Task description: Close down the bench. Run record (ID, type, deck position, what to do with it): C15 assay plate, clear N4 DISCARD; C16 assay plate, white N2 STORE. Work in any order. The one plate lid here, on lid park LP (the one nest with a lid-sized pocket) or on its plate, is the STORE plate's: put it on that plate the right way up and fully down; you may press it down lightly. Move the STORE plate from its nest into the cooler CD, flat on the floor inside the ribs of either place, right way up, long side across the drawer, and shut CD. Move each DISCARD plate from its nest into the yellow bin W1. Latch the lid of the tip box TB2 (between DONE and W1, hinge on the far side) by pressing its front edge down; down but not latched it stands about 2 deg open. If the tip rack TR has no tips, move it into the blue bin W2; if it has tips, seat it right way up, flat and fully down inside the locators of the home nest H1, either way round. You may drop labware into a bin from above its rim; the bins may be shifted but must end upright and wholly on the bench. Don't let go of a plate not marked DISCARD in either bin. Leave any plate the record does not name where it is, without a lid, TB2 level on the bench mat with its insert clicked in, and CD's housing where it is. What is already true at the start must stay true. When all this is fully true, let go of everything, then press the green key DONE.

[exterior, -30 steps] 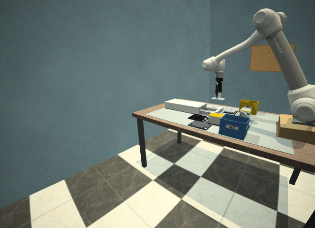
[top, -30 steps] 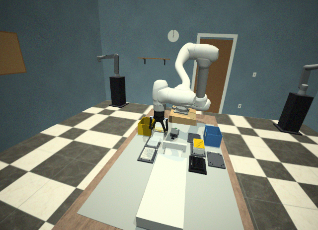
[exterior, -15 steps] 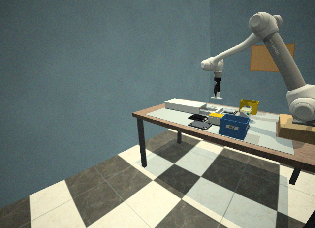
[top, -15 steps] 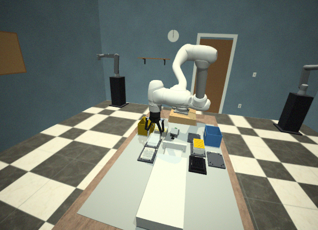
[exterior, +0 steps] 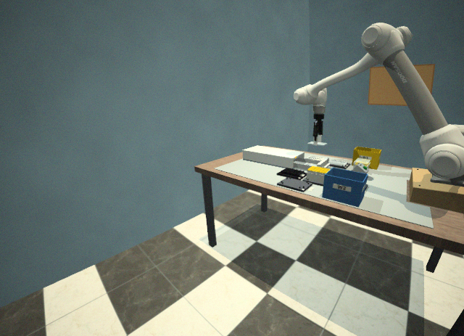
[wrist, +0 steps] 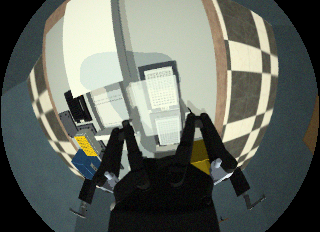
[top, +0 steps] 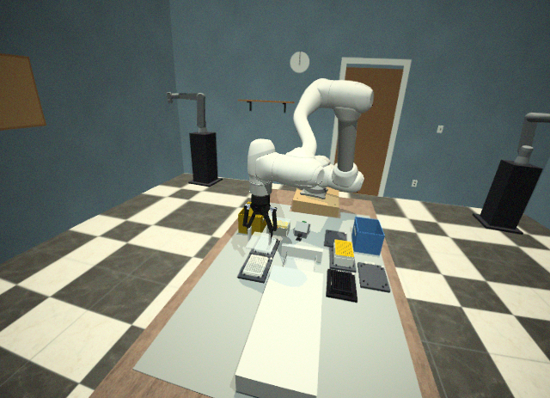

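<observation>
My gripper [top: 262,227] hangs over the back left of the bench, shut on a thin clear plate lid [exterior: 318,143] that I hold flat, well above the deck. The lid also shows pale between my fingers in the wrist view [wrist: 152,108]. Below and in front of it the white assay plate [top: 255,266] sits in its dark nest. A second, clear plate [top: 266,247] sits in the nest just behind it. The yellow bin [top: 247,220] stands just left of my gripper. The blue bin [top: 368,235] stands at the back right.
A small tip box [top: 283,225] and the grey block with the green key [top: 302,227] stand right of the yellow bin. The white cooler [top: 302,252] and a long white block [top: 284,327] fill the middle. A yellow-topped rack [top: 343,250], a black rack [top: 341,284] and a grey nest [top: 373,276] lie right.
</observation>
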You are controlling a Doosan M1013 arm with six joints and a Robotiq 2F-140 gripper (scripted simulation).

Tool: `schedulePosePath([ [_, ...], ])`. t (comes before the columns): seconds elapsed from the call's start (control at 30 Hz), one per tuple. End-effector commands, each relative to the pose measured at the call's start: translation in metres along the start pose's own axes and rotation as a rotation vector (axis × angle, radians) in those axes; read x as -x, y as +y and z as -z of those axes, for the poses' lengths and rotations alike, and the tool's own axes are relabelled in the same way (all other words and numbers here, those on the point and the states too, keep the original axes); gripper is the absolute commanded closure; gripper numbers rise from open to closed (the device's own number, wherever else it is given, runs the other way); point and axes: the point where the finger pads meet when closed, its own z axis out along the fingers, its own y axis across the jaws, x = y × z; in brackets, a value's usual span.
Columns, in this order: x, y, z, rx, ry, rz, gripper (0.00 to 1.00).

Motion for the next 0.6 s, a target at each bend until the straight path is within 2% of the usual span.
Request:
schedulePosePath([
  [0.0, -0.0061, 0.0063, 0.0002, 0.0, 0.0, 0.0, 1.0],
  [0.13, -0.0132, 0.0139, 0.0002, 0.0, 0.0, 0.0, 1.0],
  [0.57, -0.0129, 0.0134, -0.0011, 0.0, 0.0, 0.0, 1.0],
])
